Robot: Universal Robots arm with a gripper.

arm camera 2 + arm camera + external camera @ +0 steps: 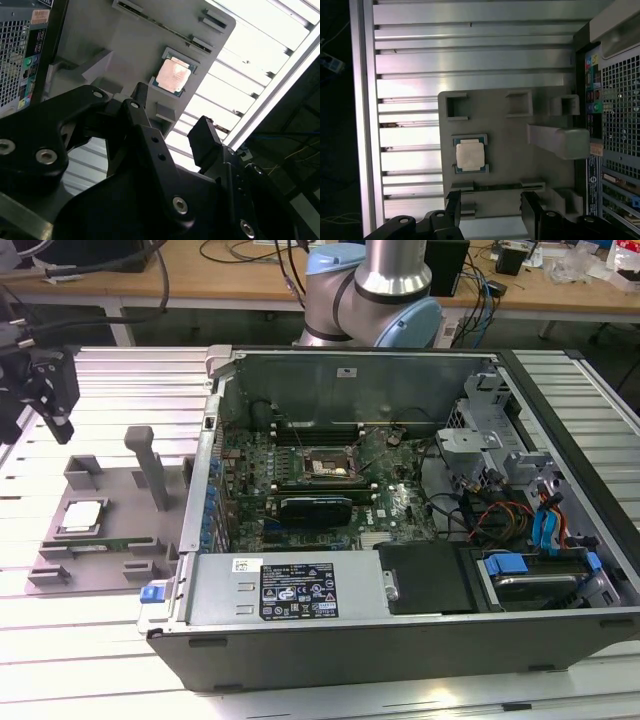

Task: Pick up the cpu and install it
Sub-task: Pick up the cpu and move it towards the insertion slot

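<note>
I see the gripper (491, 196) spread and empty, hovering above the gray fixture (510, 135) — the cpu (470, 154) lies seated there, apart from the fingertips (453, 204).

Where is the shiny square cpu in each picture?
Exterior view: cpu on the grey tray, at the exterior view's left of the computer case.
First wrist view: cpu on that tray, beyond the open claw.
Second wrist view: cpu on the tray, beyond the claw.
Shared landmark: the grey tray.

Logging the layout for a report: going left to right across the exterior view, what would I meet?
gripper → cpu → grey upright post → motherboard socket → blue drive tray
</note>
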